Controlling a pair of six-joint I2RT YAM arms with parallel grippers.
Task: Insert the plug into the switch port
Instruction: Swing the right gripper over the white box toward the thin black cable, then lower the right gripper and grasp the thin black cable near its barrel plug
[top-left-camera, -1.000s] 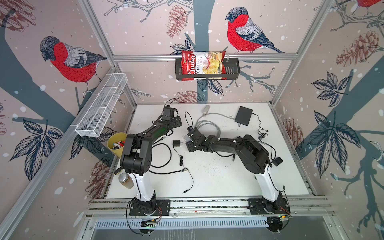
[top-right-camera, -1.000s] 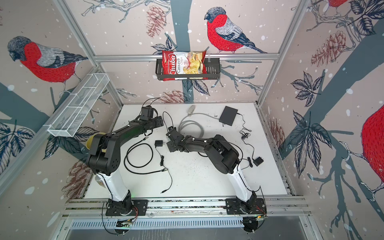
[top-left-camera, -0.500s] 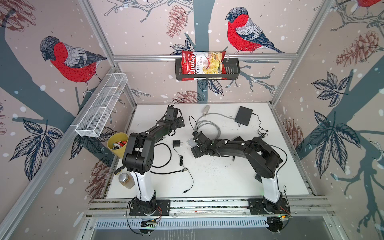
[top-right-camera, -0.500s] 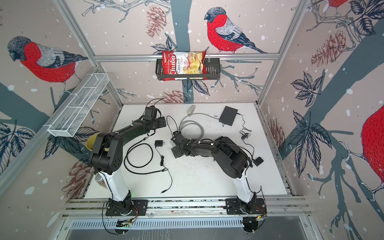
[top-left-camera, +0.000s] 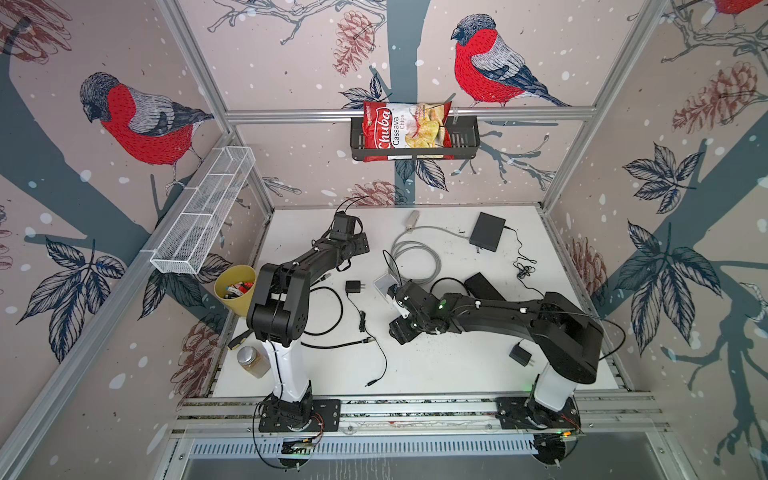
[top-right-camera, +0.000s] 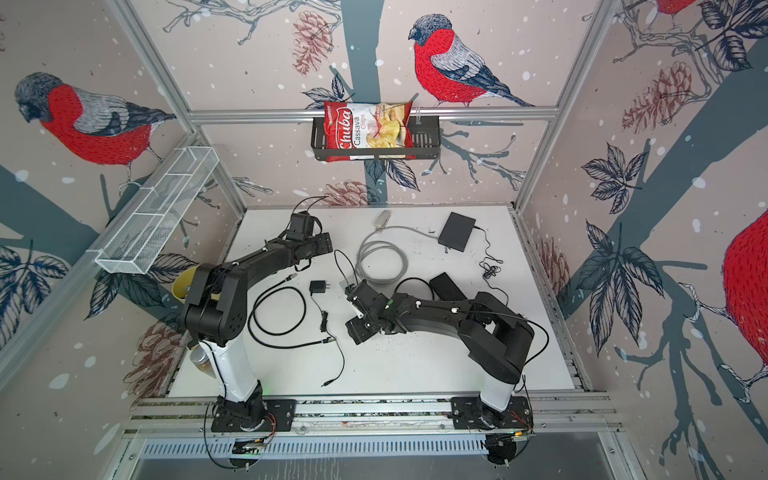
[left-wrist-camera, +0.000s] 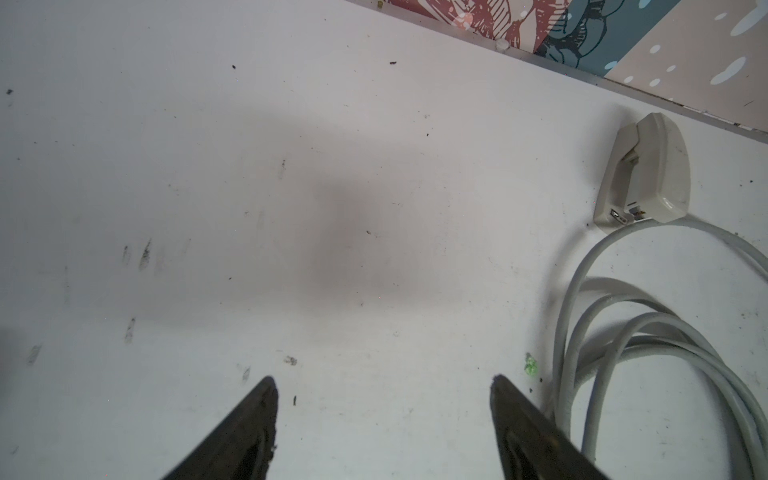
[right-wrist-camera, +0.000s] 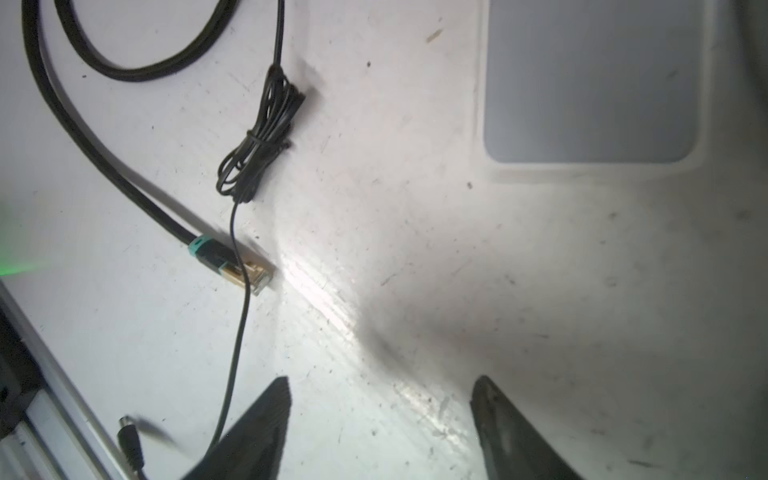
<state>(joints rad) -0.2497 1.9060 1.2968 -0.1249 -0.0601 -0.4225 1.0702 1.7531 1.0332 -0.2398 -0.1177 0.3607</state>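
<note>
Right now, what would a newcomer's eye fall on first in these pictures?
The red chips bag in the black basket on the back wall stands out first. Below it, the left arm and right arm reach over the white table, strewn with cables: a grey coil toward the back, and a teal-banded Ethernet plug near the open right pincer.

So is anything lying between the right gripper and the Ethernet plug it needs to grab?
Yes. A thin black cord lies straight across the Ethernet plug and runs on toward one finger of the open right gripper. Apart from that, only bare table shows between them.
</note>
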